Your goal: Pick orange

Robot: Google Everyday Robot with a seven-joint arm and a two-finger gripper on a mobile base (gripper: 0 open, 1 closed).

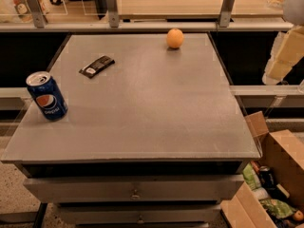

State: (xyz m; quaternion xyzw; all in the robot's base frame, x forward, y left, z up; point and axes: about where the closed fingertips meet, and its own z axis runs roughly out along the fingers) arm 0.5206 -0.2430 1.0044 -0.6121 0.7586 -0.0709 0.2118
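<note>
Near the far edge of the surface (152, 118) sits the orange (175, 38). The end effector (284, 57) hangs past the right edge, with the orange to its left. The end effector is open.

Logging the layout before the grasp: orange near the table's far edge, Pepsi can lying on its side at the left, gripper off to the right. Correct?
Not quite: the camera view shows the Pepsi can standing upright at the left. The orange is near the far edge of the table, and the gripper is off to the right.
</note>
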